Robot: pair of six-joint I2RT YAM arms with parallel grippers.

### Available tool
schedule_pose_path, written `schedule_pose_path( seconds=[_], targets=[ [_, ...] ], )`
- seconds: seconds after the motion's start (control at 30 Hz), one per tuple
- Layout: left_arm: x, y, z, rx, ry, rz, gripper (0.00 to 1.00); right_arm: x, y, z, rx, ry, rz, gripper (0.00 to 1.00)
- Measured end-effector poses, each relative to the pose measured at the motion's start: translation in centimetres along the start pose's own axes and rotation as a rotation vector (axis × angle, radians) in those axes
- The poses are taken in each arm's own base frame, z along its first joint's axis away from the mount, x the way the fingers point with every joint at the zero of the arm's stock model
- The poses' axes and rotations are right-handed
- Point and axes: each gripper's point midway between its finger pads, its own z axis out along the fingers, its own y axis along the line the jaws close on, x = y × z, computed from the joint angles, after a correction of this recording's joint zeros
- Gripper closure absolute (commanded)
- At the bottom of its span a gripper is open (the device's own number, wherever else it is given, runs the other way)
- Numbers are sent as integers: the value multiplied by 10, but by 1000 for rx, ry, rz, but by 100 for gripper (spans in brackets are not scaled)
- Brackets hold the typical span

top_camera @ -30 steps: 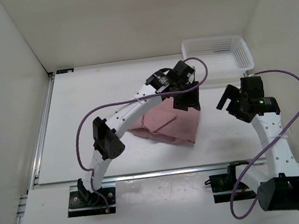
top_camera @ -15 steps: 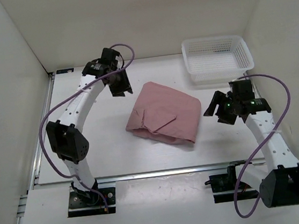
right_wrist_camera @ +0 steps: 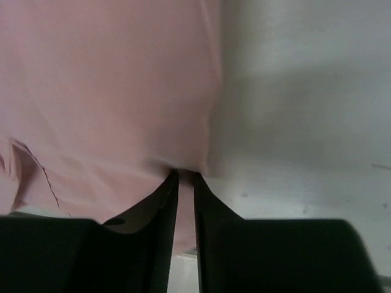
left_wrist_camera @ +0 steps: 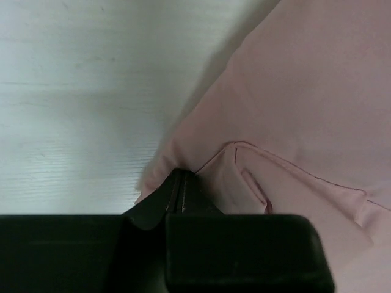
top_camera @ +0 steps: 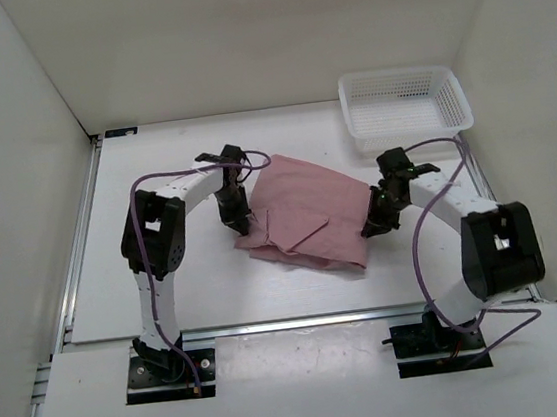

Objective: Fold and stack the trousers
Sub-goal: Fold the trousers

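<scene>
The dusty-pink trousers (top_camera: 308, 205) lie folded into a flat, roughly square packet in the middle of the table. My left gripper (top_camera: 240, 219) is down at the packet's left edge. In the left wrist view the left gripper (left_wrist_camera: 181, 177) has its jaws pressed together at the hem of the trousers (left_wrist_camera: 305, 104), where a small fold bulges up. At the packet's right edge sits my right gripper (top_camera: 372, 224). From the right wrist, pink fabric fills the narrow slit between the right gripper's (right_wrist_camera: 183, 176) fingers, which nip the rim of the trousers (right_wrist_camera: 110, 85).
A white mesh basket (top_camera: 404, 104) stands at the back right, a short way beyond the right arm. White walls close in the table (top_camera: 166, 282) on the left, back and right. A metal rail runs along the near edge.
The left arm swung from the back left down to the trousers' left edge and shut there. The right gripper moved left to the right edge and narrowed onto the cloth.
</scene>
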Motion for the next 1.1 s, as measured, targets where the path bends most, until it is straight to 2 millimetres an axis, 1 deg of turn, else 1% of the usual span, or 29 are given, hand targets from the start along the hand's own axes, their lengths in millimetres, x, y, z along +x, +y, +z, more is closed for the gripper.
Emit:
schedule_pose_path(
  seconds=[0.07,0.13,0.17,0.27,0.33,0.37,0.4,0.47,0.5,0.57,0.6,0.67,0.7,0.73,0.8,0.83,0.87,0.9,0.93,0.97,1.03,1.07,1.1],
  targets=[
    [7,1,2,1,1,-1,90,-1,7,11,27,23,-19,86],
    [17,4,1,0,3,-12,90,-7,16,21,46,27,-46,89],
    [22,7,0,-2,3,-20,90,-12,21,24,54,26,-53,89],
    [44,20,-7,-21,14,-47,90,-34,39,37,60,8,-76,90],
    [57,28,-17,-32,5,-62,90,-51,46,43,69,-16,-86,85],
    [61,31,-26,-37,-5,-68,90,-57,49,44,74,-29,-92,82],
    [63,32,-37,-36,-27,-72,90,-63,49,43,80,-44,-99,71],
    [61,32,-62,-17,-94,-77,90,-68,47,36,100,-67,-111,59],
    [58,31,-77,-7,-128,-78,90,-70,47,31,105,-82,-114,51],
    [46,23,-108,29,-209,-76,90,-73,49,15,104,-116,-122,51],
    [37,17,-121,54,-251,-76,90,-74,52,7,98,-136,-128,53],
    [18,4,-138,94,-315,-74,90,-80,65,-13,73,-187,-146,56],
    [8,-2,-142,108,-337,-74,90,-83,75,-20,55,-210,-161,57],
    [0,-6,-141,114,-344,-74,90,-85,85,-25,37,-226,-178,57],
    [-18,-17,-129,109,-329,-75,90,-85,107,-25,5,-243,-220,57],
    [-27,-21,-116,103,-316,-77,90,-84,115,-20,-3,-240,-236,57],
    [-34,-24,-100,88,-293,-78,90,-80,120,-11,-3,-228,-252,57],
    [-36,-25,-83,71,-267,-80,90,-76,121,0,4,-210,-262,57],
    [-36,-23,-63,47,-231,-83,90,-72,119,15,19,-184,-267,57],
    [-33,-20,-44,18,-188,-87,90,-66,113,32,44,-151,-265,57],
    [-26,-12,-13,-32,-118,-95,90,-56,94,59,101,-87,-249,57],
    [-23,-9,-2,-49,-93,-97,90,-52,85,69,122,-63,-238,57],
    [-20,-7,4,-56,-77,-99,90,-50,84,71,122,-55,-231,57]
  ],
)
